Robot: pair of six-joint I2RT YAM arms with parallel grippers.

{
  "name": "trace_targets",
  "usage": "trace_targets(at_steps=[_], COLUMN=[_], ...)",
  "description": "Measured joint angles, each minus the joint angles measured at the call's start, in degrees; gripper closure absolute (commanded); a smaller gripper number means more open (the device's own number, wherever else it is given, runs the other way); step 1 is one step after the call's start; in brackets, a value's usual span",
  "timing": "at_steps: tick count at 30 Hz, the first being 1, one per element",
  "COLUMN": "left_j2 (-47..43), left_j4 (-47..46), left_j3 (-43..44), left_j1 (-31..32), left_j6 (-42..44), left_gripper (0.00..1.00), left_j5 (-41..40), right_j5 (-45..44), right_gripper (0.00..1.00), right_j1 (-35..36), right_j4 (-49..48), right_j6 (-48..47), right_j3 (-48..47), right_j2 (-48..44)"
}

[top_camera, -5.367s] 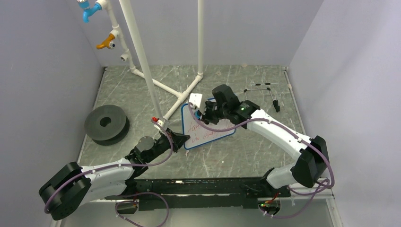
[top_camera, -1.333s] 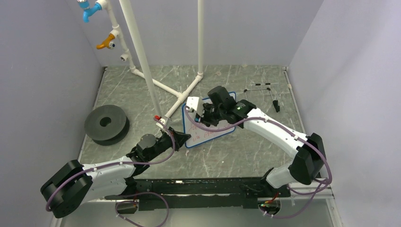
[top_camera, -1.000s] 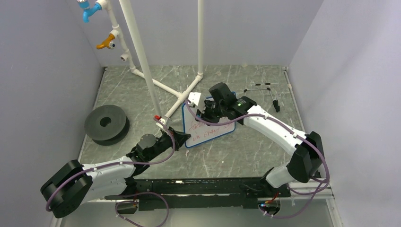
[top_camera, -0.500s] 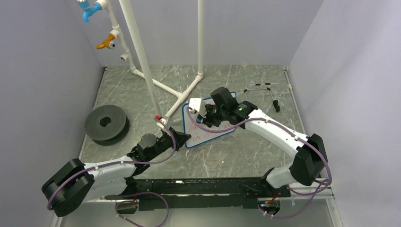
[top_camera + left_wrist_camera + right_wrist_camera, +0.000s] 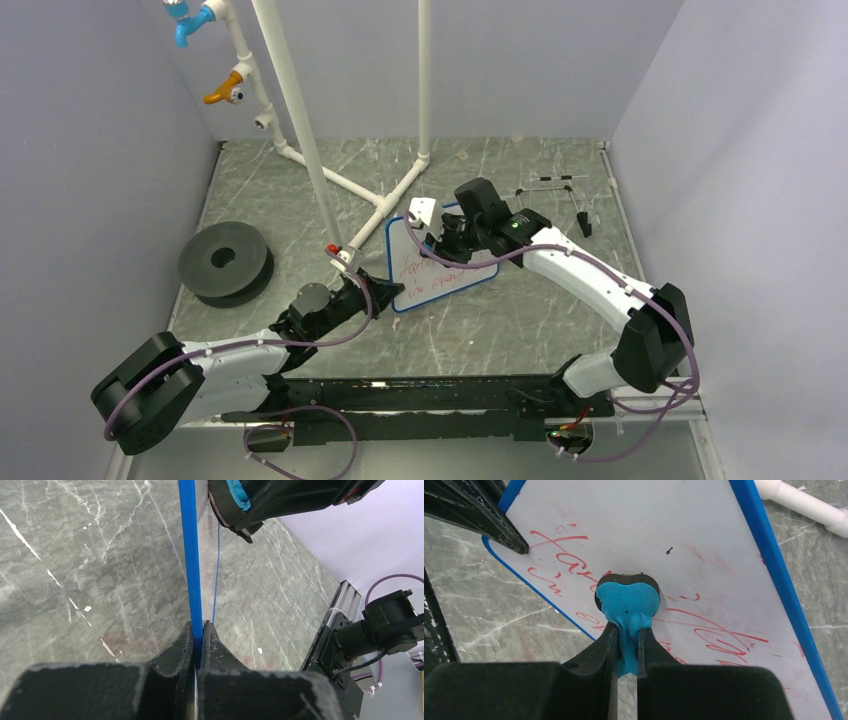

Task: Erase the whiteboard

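Blue and thin, the rim of the whiteboard (image 5: 445,282) is pinched by the shut left jaws, mid-way across the grey marbled surface (image 5: 500,330). Farther on, the right jaws squeeze a soft blue eraser (image 5: 628,597) that has slid right. Flat white patches look wiped; red writing (image 5: 564,540) still needs rubbing.

Overhead view looks down; both wrist views closely share the whiteboard (image 5: 704,540).
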State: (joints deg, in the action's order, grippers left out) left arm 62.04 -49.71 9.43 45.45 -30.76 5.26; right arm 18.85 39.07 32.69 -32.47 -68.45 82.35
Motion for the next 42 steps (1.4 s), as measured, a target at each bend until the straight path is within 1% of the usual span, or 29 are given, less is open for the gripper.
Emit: trace_targets(at_steps=[5, 12, 18, 24, 27, 31, 35, 38, 42], left_j2=[0.0, 0.1, 0.8, 0.8, 0.8, 0.8, 0.9, 1.5, 2.3], left_j4=[-0.2, -0.3, -1.2, -1.8, -1.9, -1.9, -1.9, -2.3, -3.1], left_j3=[0.0, 0.0, 0.0, 0.0, 0.0, 0.0, 0.0, 0.0, 0.0], left_j1=[0.0, 0.0, 0.0, 0.0, 0.0, 0.0, 0.0, 0.0, 0.0], left_j6=[0.1, 0.1, -0.3, -0.3, -0.3, -0.3, -0.3, -0.3, -0.4], left_gripper=[1.00, 1.00, 1.00, 1.00, 1.00, 1.00, 1.00, 1.00, 1.00], left_j5=[1.2, 2.5, 2.3, 2.6, 2.9, 3.0, 3.1, 2.8, 2.8], right_j5=[1.2, 1.4, -1.1, -4.0, -4.0, -3.4, -2.9, -3.1, -6.8], right_gripper=[1.00, 1.00, 1.00, 1.00, 1.00, 1.00, 1.00, 1.00, 1.00], right_j1=[0.3, 1.6, -1.4, -3.9, -3.1, 0.7, 2.4, 0.6, -2.5], right_j4=[-1.3, -0.6, -2.0, -3.4, -3.7, -2.8, -2.7, -2.8, -4.4], right_j6=[-2.7, -3.4, 0.1, 0.6, -0.5, -2.8, -2.6, 0.2, 3.1], right_j3=[3.1, 3.5, 3.4, 3.5, 4.0, 4.6, 4.4, 3.2, 1.6], right_j2=[-2.6, -2.8, -3.2, -5.1, -5.4, -5.3, -4.7, -4.2, -4.1])
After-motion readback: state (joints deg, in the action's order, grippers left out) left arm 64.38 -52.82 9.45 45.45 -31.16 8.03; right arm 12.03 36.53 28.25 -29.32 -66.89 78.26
